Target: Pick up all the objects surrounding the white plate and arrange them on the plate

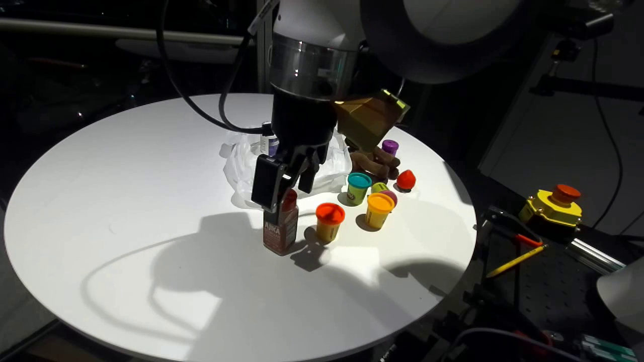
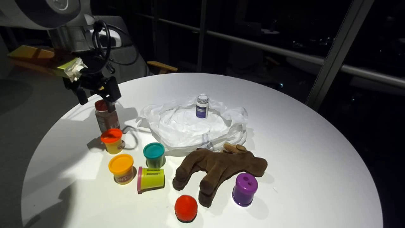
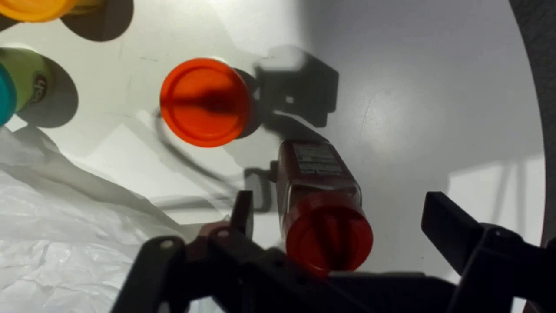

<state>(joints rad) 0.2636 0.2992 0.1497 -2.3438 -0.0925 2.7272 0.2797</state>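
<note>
Early days imo: just bottle (image 2: 202, 107) on white plate (image 2: 183, 129). Jar (image 2: 107, 120) stands left of it in exterior view, pincer (image 3: 339, 208) spread wide around red cap (image 3: 330, 234), nothing gripped. Also to go: four tubs (image 2: 154, 153) near left; red blob (image 2: 186, 207), brown toy (image 2: 218, 163), purple pot (image 2: 245, 189) near.

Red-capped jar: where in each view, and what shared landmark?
In an exterior view: red-capped jar, just left of center.
In an exterior view: jar, left side, mid-height.
Wrist view: jar, right of center, below middle.
Landmark: orange-red-lidded tub, near it in each view.
</note>
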